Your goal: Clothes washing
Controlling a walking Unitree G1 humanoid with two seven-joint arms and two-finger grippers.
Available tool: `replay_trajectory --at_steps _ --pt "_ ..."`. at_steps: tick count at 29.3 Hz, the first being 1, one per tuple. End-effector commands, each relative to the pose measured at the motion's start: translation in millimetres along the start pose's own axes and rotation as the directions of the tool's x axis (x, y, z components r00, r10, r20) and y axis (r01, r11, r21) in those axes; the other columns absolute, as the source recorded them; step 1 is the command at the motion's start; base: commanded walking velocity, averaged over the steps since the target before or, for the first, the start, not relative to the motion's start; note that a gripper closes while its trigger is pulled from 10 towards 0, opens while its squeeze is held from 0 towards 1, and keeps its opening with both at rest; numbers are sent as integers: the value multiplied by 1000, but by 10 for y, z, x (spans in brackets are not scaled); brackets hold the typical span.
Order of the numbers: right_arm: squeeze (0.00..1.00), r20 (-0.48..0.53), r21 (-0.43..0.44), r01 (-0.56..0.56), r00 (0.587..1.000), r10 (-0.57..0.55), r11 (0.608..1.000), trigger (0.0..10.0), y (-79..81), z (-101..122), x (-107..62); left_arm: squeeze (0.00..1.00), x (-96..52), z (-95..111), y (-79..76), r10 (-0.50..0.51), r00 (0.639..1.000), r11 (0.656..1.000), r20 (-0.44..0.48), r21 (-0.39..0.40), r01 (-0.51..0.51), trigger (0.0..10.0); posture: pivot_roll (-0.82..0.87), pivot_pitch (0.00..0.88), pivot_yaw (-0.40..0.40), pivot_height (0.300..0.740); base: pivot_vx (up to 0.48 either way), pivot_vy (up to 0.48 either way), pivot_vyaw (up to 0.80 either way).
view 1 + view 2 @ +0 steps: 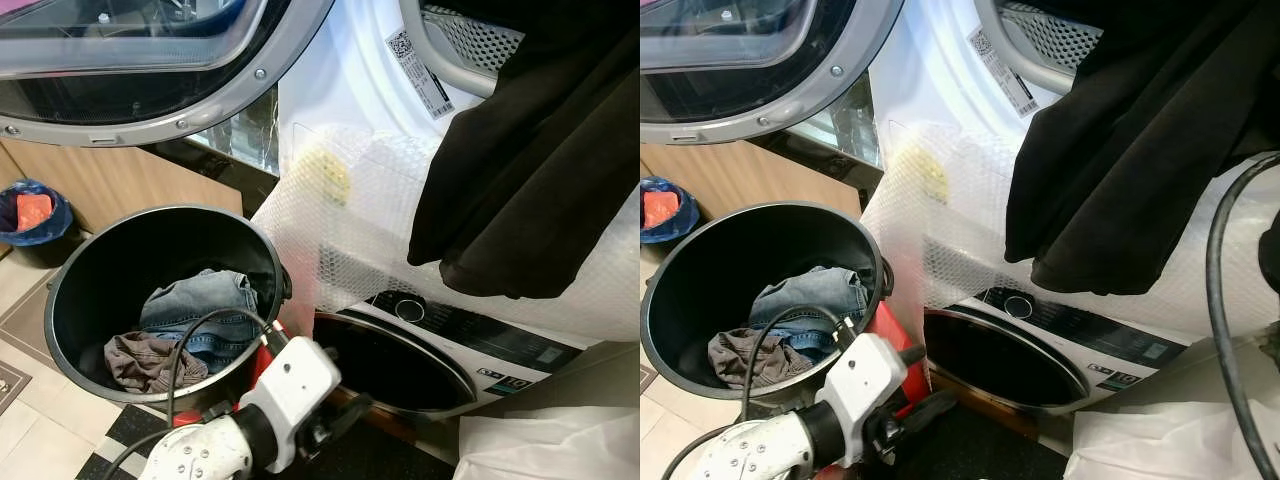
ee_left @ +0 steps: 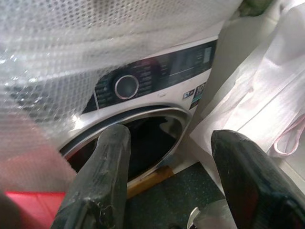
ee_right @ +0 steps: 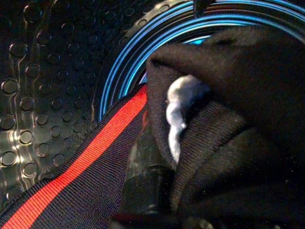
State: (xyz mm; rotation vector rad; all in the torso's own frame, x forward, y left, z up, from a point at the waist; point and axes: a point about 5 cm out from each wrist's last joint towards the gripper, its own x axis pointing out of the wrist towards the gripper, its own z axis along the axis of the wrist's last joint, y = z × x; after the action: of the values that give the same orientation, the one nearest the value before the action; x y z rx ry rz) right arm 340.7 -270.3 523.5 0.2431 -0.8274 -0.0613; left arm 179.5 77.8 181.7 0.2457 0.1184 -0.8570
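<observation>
A large black garment of soft, matt fabric with a red woven stripe (image 1: pixel 530 170) hangs from the upper right of the head views, its top drawn into the open porthole of the upper white machine (image 1: pixel 350 90), its loose lower fold drooping over the bubble wrap (image 1: pixel 350 220) that covers the front below. In the right wrist view the right tool (image 3: pixel 157 191) is deep in the dimpled steel drum (image 3: pixel 47 71), clamped on a bunch of that black cloth beside the red stripe. The left tool (image 2: pixel 167 181) hangs low with its two black fingers spread wide and nothing between them, pointing at the closed door of the lower white washing machine with its round dial (image 2: pixel 126 87). To the left stands a round black plastic laundry bucket (image 1: pixel 90 270) holding a blue denim piece (image 1: pixel 205 310) and a crumpled brown-grey cloth (image 1: pixel 145 360). The black garment looks light and wholly limp: it will sag, fold and trail wherever it is not held, and the hanging tail could snag on the door rim. A pinch on a thick gathered bunch, as now, seems safest; the dangling lower fold is the natural second hold. The denim should be heavier and stiffer, best taken at a raised crease.
</observation>
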Motion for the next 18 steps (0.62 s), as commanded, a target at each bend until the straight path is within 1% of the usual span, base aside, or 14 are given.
replay_trajectory --at_steps 1,3,5,10,12,13,15,18 --pt "0 52 -7 21 998 -21 1000 10000 -77 170 6 0 -15 18 -62 -42 999 999 18 -3 42 10000 67 196 -136 740 0 0 0" --pt "0 50 4 34 998 -34 999 10000 -106 170 0 0 -15 17 -49 -36 999 999 17 -6 36 10000 67 197 -134 740 0 0 0" --pt "0 51 -9 36 998 -36 999 10000 -118 171 -4 0 -14 12 -42 -33 999 999 14 -5 33 10000 67 196 -133 740 0 0 0" --pt "0 49 9 51 997 -51 999 10000 -164 150 -19 0 -30 -8 -16 -42 999 999 16 -7 42 10000 72 186 -118 740 0 0 0" --pt "0 49 15 61 997 -61 998 10000 -201 133 -33 0 -31 -13 13 -41 999 999 17 -2 41 10000 78 177 -107 740 0 0 0" --pt "0 48 21 74 996 -75 997 10000 -246 112 -50 0 -29 -16 43 -39 999 999 18 -1 39 10000 80 165 -98 740 0 0 0" --pt "0 47 21 79 996 -80 997 10000 -263 97 -59 0 -29 -21 60 -38 999 999 18 0 38 10000 80 162 -95 740 0 0 0" --pt "0 32 32 99 994 -100 995 10000 -344 12 -101 0 1 -21 118 -32 999 999 29 -14 32 10000 85 127 -73 740 0 0 0"
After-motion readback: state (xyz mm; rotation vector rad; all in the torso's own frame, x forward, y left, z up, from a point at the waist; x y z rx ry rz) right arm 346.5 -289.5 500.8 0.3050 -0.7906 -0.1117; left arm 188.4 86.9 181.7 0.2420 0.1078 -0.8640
